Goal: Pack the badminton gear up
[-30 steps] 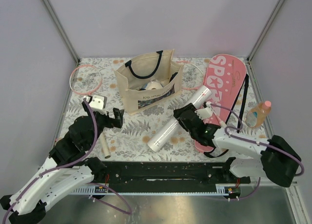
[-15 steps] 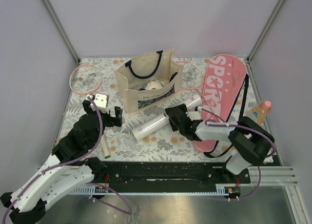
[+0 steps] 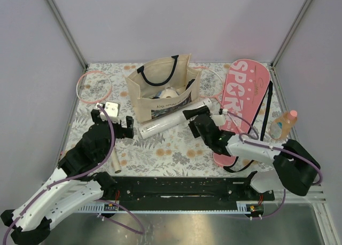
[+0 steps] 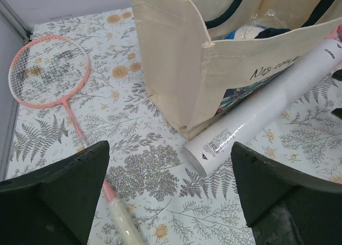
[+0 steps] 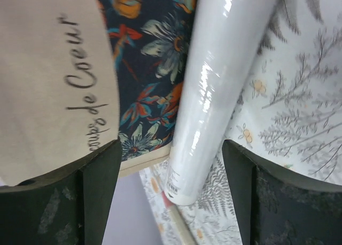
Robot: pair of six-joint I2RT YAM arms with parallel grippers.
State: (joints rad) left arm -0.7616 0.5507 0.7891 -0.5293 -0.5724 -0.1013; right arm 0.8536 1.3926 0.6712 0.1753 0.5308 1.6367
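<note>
2 tools gape empty: left tool (image 3: 113, 121) hovering near a racket (image 4: 48, 77), right tool (image 3: 199, 118) straddling the long white tube (image 3: 171, 119) (flat on the counter (image 3: 176, 149) against the tote bag (image 3: 160, 95)), which seemingly has just been moved there and let go.

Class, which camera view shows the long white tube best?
Top external: the white tube shows nearly end to end, beside the tote bag. Left wrist crops its far end; right wrist shows only one end, close up.
</note>
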